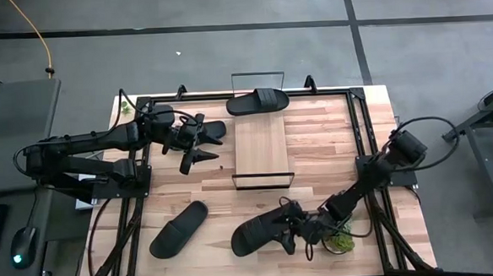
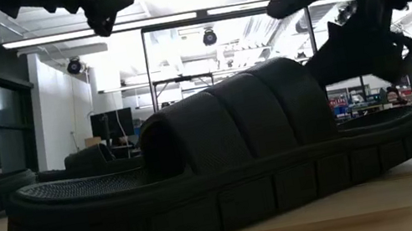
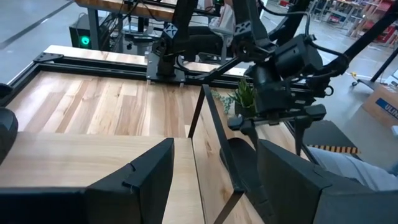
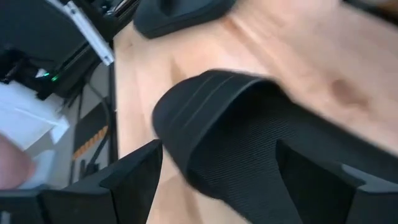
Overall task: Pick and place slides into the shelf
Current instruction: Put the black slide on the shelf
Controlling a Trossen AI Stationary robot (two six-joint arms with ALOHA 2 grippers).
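Four black slides show in the high view. One (image 1: 257, 101) lies across the far end of the light-wood shelf (image 1: 261, 141). Another (image 1: 213, 131) lies left of the shelf, partly under my left arm. A third (image 1: 179, 228) rests on the near-left tabletop. The fourth (image 1: 253, 236) (image 4: 236, 130) lies sole-down near the front edge. My right gripper (image 1: 285, 231) (image 4: 230, 180) is open, its fingers still above that slide's right end (image 2: 395, 129). My left gripper (image 1: 195, 162) (image 3: 211, 180) is open and holds nothing, raised beside the shelf's left edge.
Black frame rails (image 1: 360, 124) run around the tabletop. A small green plant (image 1: 343, 239) stands just right of my right gripper. The shelf's black wire rail (image 3: 214, 134) rises in front of my left gripper. Bare wood (image 1: 324, 159) lies between the shelf and the right rail.
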